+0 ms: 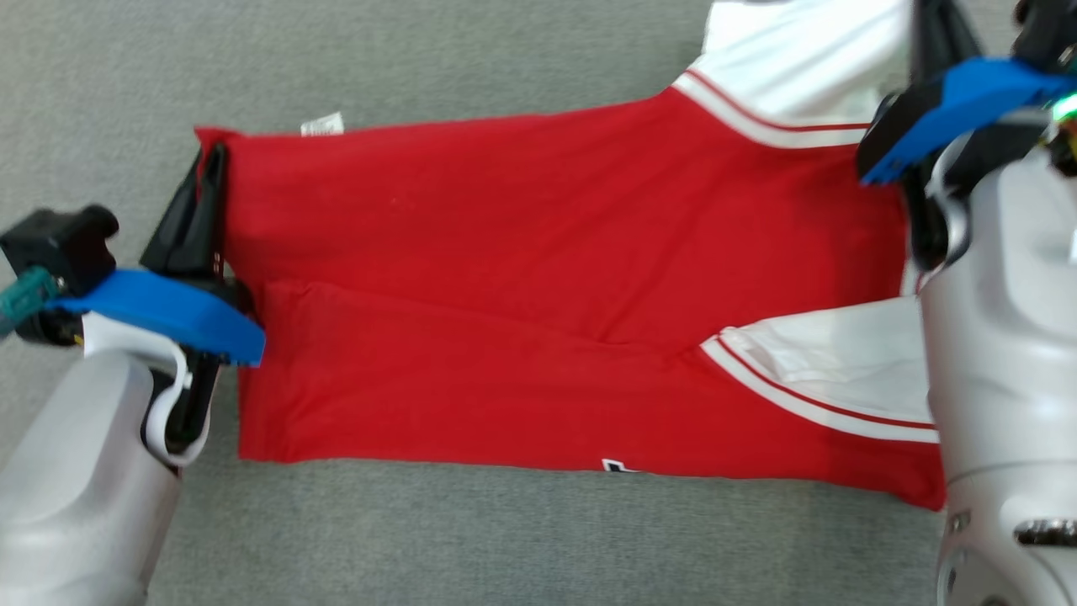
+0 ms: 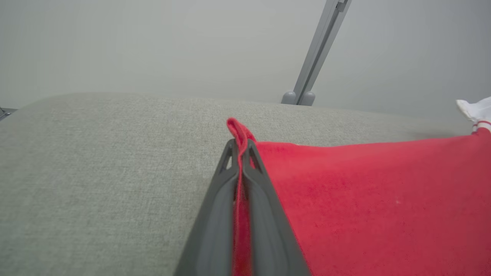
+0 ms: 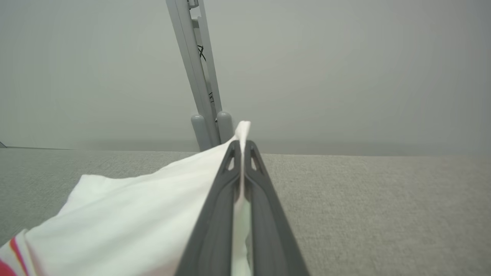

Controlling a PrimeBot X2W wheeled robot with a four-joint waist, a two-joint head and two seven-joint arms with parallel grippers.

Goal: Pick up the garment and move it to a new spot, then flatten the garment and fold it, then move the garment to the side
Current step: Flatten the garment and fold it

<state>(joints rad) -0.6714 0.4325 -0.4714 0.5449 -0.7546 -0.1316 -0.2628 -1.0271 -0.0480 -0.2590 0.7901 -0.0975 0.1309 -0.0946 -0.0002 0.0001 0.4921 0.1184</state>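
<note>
Dark fingers of the left claw are pressed together on a red corner of the garment, and a fold of the cloth pokes out past their tips. The right claw is likewise clamped on the edge of a white sleeve, with cloth running between its fingers. The garment, a red shirt with white, red-striped sleeves, lies spread on the grey counter, held at both ends. Its plain red end is at the robot's left and its sleeve end at the right. A second sleeve lies across the red body nearer the robot. A small white tag sticks out at the far edge. Beyond the counter stands a grey post.
</note>
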